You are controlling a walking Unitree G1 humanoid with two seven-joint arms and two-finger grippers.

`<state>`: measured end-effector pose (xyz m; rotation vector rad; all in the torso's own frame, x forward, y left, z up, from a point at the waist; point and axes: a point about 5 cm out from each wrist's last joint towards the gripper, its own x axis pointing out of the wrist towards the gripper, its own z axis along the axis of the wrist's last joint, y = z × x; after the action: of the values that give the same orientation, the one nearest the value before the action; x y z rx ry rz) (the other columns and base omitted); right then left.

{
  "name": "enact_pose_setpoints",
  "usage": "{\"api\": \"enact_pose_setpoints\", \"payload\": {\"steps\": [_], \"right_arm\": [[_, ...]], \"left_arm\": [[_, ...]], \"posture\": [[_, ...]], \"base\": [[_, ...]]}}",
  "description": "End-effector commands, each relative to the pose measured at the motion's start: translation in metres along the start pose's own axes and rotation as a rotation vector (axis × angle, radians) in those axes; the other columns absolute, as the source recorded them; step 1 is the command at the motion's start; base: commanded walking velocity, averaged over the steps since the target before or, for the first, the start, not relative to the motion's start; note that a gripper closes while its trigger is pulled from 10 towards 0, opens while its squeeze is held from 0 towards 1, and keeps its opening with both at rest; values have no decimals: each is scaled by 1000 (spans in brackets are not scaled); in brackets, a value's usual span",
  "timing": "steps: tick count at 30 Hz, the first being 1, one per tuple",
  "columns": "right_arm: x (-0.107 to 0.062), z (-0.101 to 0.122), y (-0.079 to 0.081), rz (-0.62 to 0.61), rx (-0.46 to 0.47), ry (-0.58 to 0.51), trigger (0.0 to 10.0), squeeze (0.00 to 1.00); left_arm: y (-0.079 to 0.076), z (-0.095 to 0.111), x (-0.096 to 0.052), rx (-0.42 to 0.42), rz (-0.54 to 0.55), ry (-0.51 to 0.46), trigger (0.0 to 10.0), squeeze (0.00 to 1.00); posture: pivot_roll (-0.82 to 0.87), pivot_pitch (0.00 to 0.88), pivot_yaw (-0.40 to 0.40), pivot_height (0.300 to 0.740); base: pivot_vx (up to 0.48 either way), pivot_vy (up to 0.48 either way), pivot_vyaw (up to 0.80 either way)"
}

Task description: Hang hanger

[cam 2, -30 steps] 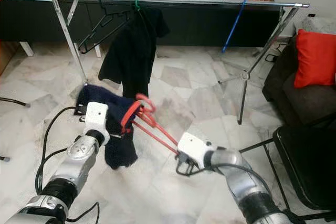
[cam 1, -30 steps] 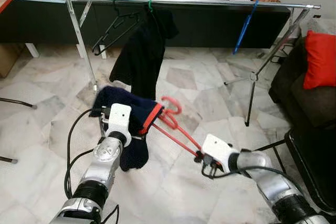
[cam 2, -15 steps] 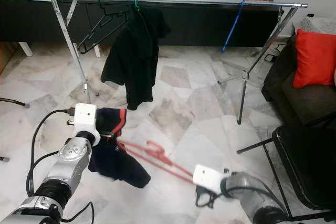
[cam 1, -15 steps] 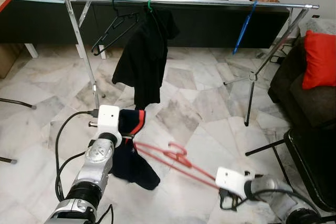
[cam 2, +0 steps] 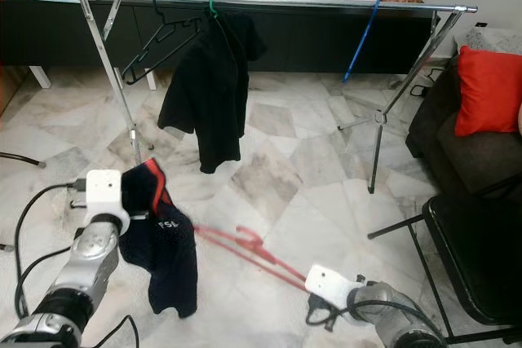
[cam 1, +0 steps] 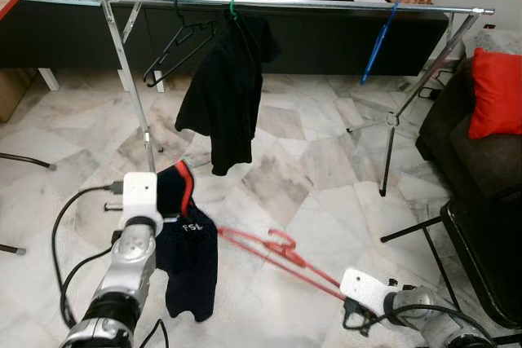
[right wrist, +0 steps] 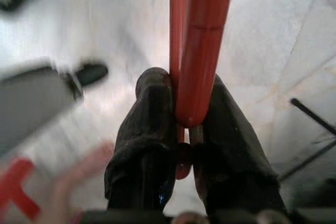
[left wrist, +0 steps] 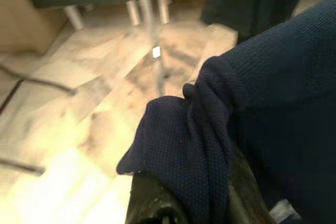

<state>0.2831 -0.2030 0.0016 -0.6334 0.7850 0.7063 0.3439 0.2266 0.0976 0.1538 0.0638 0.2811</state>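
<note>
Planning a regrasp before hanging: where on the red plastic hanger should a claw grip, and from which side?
Judging by its pose, grip the neck just below the hook on the red plastic hanger, coming from above. The right claw is shut on one arm tip and the hanger lies low and flat; the neck is bare, and the navy garment hangs apart from it.

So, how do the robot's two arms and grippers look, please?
Both arms are silver jointed metal, with black cables looping beside them. Each wrist carries a white box-shaped housing. The left gripper and right gripper each have two long, matte black fingers.
</note>
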Motion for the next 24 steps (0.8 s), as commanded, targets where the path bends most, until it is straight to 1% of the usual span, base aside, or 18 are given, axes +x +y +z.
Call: {"api": "enact_pose_setpoints", "payload": {"steps": [1, 2, 3, 6, 7, 8, 9, 10, 11, 12, 14, 16, 17, 19, 20, 21, 23, 24], "right_arm": [[1, -9, 3, -37, 153, -31, 0, 0], [2, -8, 5, -55, 219, -58, 0, 0], [3, -8, 6, -65, 259, -73, 0, 0], [6, -9, 13, -60, 349, -103, 0, 0], [8, -12, 21, -24, 329, -89, 0, 0], [9, -20, 28, -7, 242, -29, 0, 0], [9, -20, 28, -7, 242, -29, 0, 0], [8, -30, 31, -10, 140, 43, 0, 0], [8, -34, 31, -14, 86, 79, 0, 0], [6, -44, 32, -29, -19, 159, 0, 0], [6, -48, 32, -35, -64, 189, 0, 0], [7, -43, 35, 10, -30, 155, 0, 0], [9, -38, 37, 51, -19, 129, 0, 0], [9, -37, 38, 82, -41, 131, 0, 0], [9, -37, 39, 103, -79, 142, 0, 0], [9, -37, 39, 103, -79, 142, 0, 0], [7, -37, 30, 70, -143, 178, 0, 0], [7, -37, 30, 70, -143, 178, 0, 0]], "left_arm": [[10, 3, -2, -10, 44, -41, 0, 0], [12, 4, -5, -33, 45, -66, 0, 0], [12, 5, -6, -48, 45, -82, 0, 0], [15, 3, -9, -22, 45, -88, 0, 0], [19, 2, -10, -28, 64, -85, 0, 0], [17, 7, -9, -118, 34, -106, 0, 0], [17, 7, -9, -118, 34, -106, 0, 0], [8, 15, -9, -166, -62, -135, 0, 0], [2, 19, -9, -173, -121, -149, 0, 0], [-10, 27, -10, -200, -228, -175, 0, 0], [-20, 35, -12, -254, -324, -191, 0, 0], [-32, 38, -16, -216, -469, -179, 0, 0], [-41, 40, -21, -142, -589, -188, 0, 0], [-45, 41, -24, -102, -638, -191, 0, 0], [-48, 43, -27, -98, -673, -192, 0, 0], [-48, 43, -27, -98, -673, -192, 0, 0], [-55, 43, -38, -69, -832, -171, 0, 0], [-55, 43, -38, -69, -832, -171, 0, 0]], "posture": [[-35, 206, -85, 740], [-34, 207, -77, 740], [-34, 207, -77, 740], [-33, 208, -64, 740], [-34, 209, -59, 740], [-37, 209, -56, 740], [-37, 209, -56, 740], [-36, 210, -54, 740], [-36, 210, -54, 740], [-34, 207, -51, 740], [-35, 206, -50, 740], [-35, 206, -50, 740], [-29, 204, -48, 740], [-27, 201, -50, 740], [-24, 198, -52, 740], [-24, 198, -52, 740], [-18, 193, -53, 740], [-18, 193, -53, 740]], "base": [[0, 0, 0], [0, 0, 0], [0, 0, 0], [0, 0, 0], [0, 0, 0], [0, 0, 0], [0, 0, 0], [0, 0, 0], [0, 0, 0], [0, 0, 0], [0, 0, 0], [0, 0, 0], [0, 0, 0], [0, 0, 0], [0, 0, 0], [0, 0, 0], [0, 0, 0], [0, 0, 0]]}}
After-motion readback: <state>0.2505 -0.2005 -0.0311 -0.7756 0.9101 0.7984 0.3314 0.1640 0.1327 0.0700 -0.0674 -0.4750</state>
